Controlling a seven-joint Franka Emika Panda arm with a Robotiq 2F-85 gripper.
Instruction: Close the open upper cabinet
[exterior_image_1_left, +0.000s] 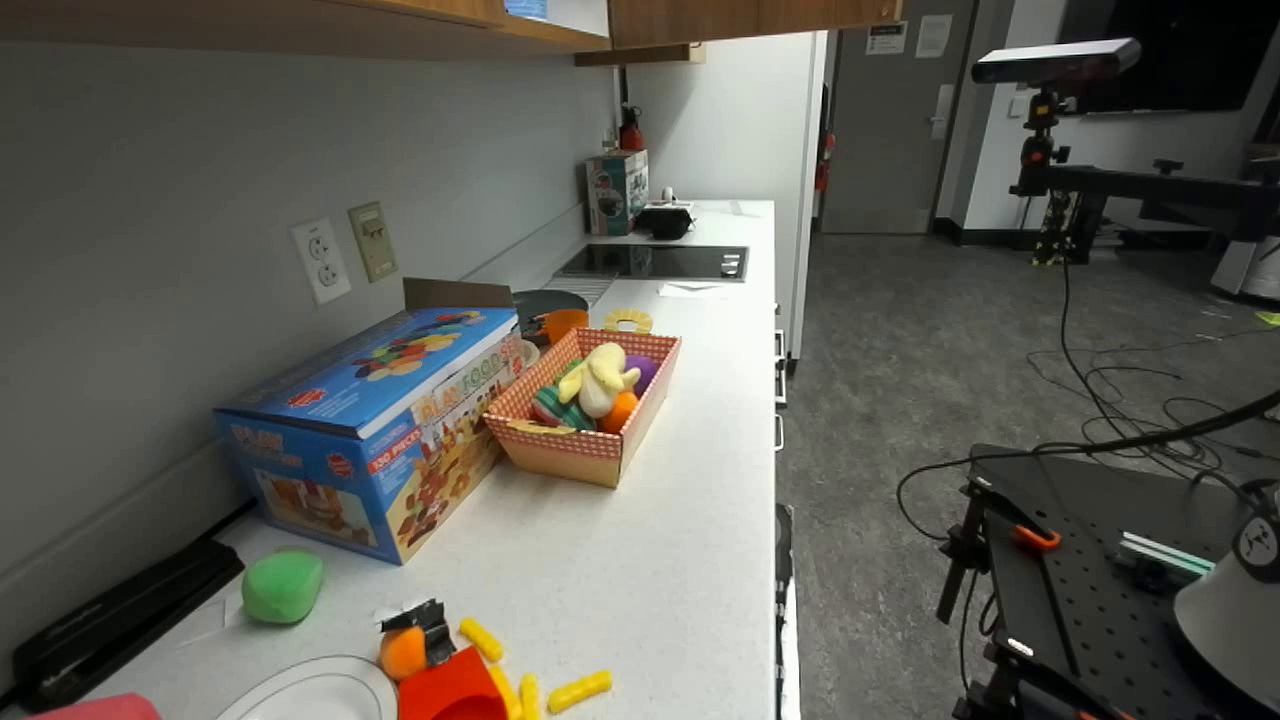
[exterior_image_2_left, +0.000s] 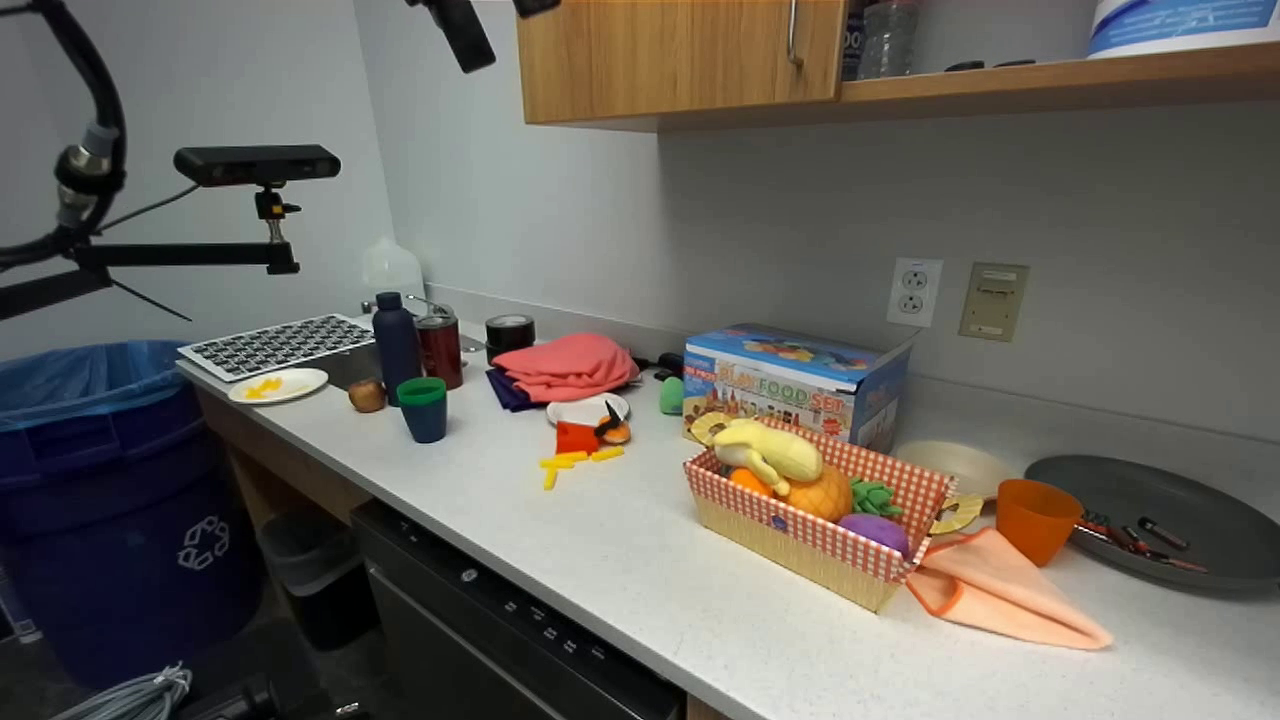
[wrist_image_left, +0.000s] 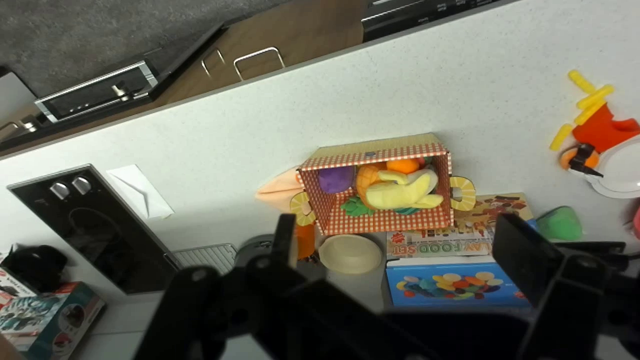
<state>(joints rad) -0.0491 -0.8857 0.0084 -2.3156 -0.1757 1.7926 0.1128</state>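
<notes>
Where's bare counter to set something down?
Bare: the counter between the gingham basket and front edge, and between basket and yellow sticks. Crowded: between basket and wall, with blue box, cream bowl and orange cup.

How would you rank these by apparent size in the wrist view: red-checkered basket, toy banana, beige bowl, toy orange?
Largest to smallest, as they look there:
1. Red-checkered basket
2. Toy banana and beige bowl: too alike to rank
3. Toy orange, partly hidden
</notes>
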